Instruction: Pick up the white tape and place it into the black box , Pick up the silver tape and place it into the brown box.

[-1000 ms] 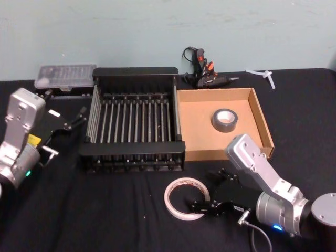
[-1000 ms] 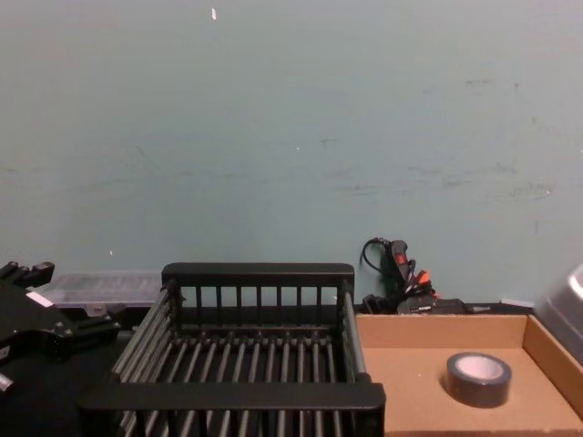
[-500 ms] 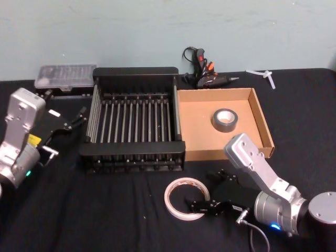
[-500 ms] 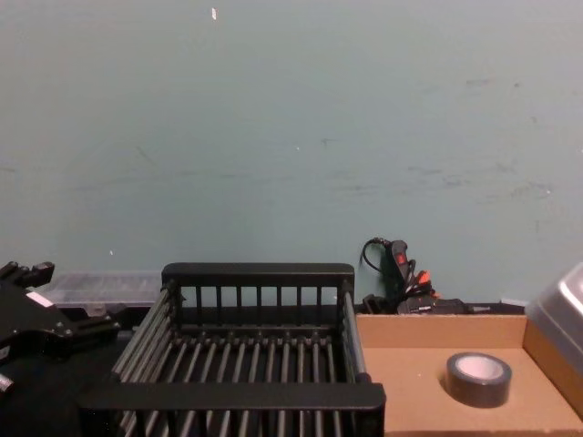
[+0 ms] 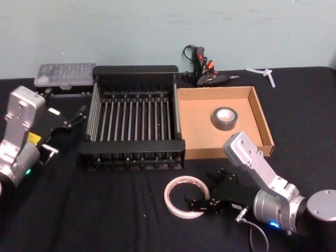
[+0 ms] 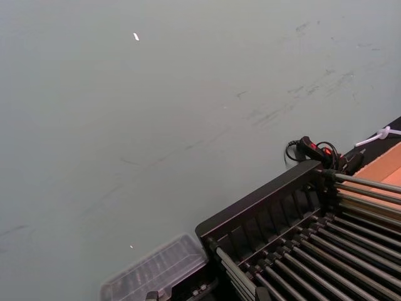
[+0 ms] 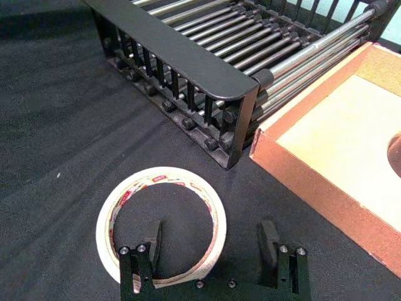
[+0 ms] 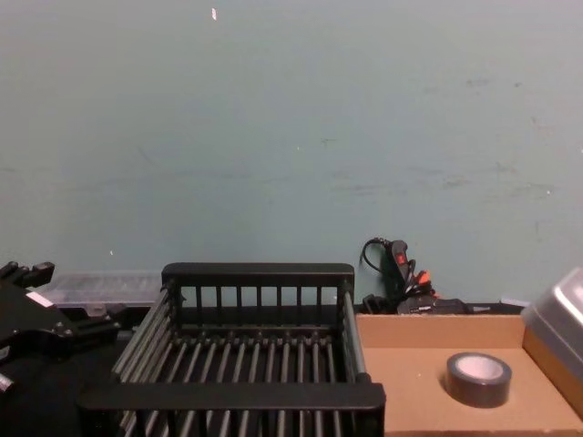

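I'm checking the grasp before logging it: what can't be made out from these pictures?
- Right gripper: whether its fingers touch the white tape or the cloth; right wrist view, lower edge cuts off the gripper body.
- Silver tape: right wrist view, cut by the edge.
- Left gripper: fingers too small, head view.

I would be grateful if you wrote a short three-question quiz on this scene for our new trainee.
1. True or false: the silver tape already lies in the brown box.
2. Where is the white tape? A) in the black box; B) on the black cloth in front of the black box; C) in the brown box.
3. Fill in: one finger of the right tool stands inside the white tape's ring, the other outside it, so the tool is ____.

Key
1. True.
2. B.
3. Open; its fingers straddle the right wall of the ring. The left tool waits to the left of the black box.
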{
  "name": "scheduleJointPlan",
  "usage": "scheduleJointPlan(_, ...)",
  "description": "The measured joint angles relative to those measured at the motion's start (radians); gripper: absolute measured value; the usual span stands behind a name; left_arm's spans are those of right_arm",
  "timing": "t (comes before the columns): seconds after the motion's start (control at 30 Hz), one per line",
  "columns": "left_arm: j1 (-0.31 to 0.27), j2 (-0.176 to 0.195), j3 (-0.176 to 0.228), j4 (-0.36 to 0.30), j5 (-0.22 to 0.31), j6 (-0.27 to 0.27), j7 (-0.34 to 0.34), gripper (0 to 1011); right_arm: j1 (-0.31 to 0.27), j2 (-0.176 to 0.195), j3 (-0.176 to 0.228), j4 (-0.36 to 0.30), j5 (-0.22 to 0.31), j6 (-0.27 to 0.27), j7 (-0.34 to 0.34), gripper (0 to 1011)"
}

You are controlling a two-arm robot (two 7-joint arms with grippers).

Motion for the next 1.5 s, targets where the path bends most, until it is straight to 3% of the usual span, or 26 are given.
scheduleJointPlan(0.4, 0.000, 0.000, 0.000, 0.000, 0.000, 0.000, 0.000, 1001, 0.000, 0.001, 0.000, -0.001, 0.000, -0.001, 0.000, 969)
scheduleJointPlan(0.63, 0.000, 0.000, 0.000, 0.000, 0.000, 0.000, 0.000, 1001, -0.001, 0.001, 0.001, -0.002, 0.001, -0.002, 0.000, 808)
scheduleJointPlan(1.27, 0.000, 0.000, 0.000, 0.000, 0.000, 0.000, 0.000, 1002, -0.001, 0.002, 0.001, -0.003, 0.001, -0.003, 0.000, 188)
scheduleJointPlan(1.5, 0.000, 0.000, 0.000, 0.000, 0.000, 0.000, 0.000, 1001, -0.001, 0.002, 0.001, -0.003, 0.001, -0.003, 0.000, 109)
